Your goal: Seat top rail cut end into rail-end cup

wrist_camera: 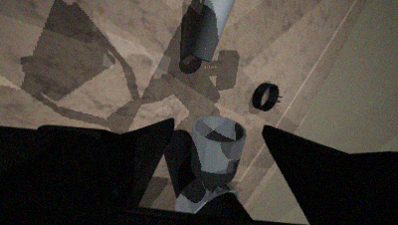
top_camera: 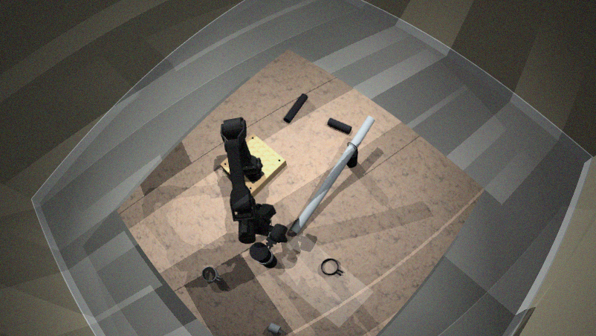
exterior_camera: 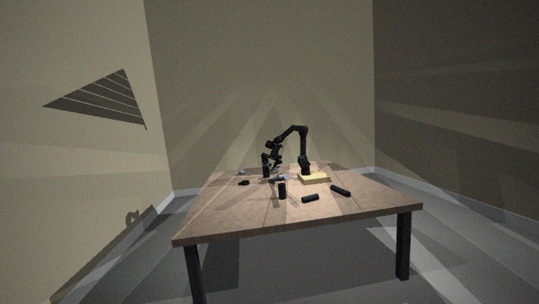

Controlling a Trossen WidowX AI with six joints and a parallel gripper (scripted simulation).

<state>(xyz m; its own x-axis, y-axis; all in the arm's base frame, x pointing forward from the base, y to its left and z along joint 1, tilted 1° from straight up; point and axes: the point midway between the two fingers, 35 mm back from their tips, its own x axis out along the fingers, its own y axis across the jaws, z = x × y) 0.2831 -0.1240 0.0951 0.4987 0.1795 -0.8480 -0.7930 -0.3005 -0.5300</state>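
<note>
The fence top rail (top_camera: 332,176) (exterior_camera: 277,177) (wrist_camera: 215,27) runs, from above, through the loop cap's ring (top_camera: 356,146), its cut end short of the big post (top_camera: 263,255) (exterior_camera: 265,166); outside, I see it near that post; at the wrist, my gripper (wrist_camera: 217,125) stands wide open, holding nothing, around the rail-end cup (wrist_camera: 218,149).

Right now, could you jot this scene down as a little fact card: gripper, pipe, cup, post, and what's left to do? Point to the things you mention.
gripper: open, holding nothing (top_camera: 279,239) (wrist_camera: 219,126)
rail: slanting through the loop cap (top_camera: 352,146), its cut end outside the cup
rail-end cup: on the big post's brace band, mouth showing between the open fingers
big post: upright beside the gripper (top_camera: 261,252) (exterior_camera: 265,166)
left to do: seat the rail in the cup, then back away
</note>
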